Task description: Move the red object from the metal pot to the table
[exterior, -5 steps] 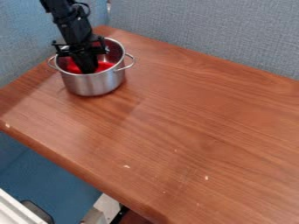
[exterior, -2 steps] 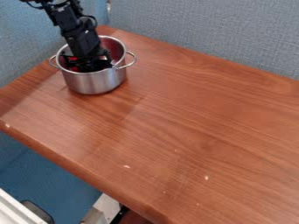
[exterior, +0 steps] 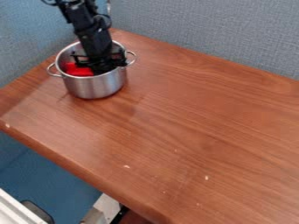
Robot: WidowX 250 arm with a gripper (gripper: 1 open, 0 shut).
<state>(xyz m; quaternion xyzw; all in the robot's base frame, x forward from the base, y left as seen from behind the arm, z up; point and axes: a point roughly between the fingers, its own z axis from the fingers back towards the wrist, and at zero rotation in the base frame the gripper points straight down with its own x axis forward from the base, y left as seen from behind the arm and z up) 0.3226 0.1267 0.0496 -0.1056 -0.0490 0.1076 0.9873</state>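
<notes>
The metal pot (exterior: pixel 93 84) stands at the table's (exterior: pixel 187 122) far left corner, its small side handle pointing right. Inside it lies the red object (exterior: pixel 79 66), showing at the left of the pot's opening. My black gripper (exterior: pixel 100 59) reaches down from above into the pot, over its right half. Its fingers are shut, and the red object lies to their left, not held. The lower part of the red object is hidden by the pot wall and the fingers.
A grey-blue wall runs close behind the pot and the arm. The table's left and front edges drop off to a blue floor. Bare wood-grain tabletop with a few pale specks stretches to the right and front of the pot.
The arm has shifted right and risen a little within the pot. More of the red object now shows at the left, and the pot has moved slightly.
</notes>
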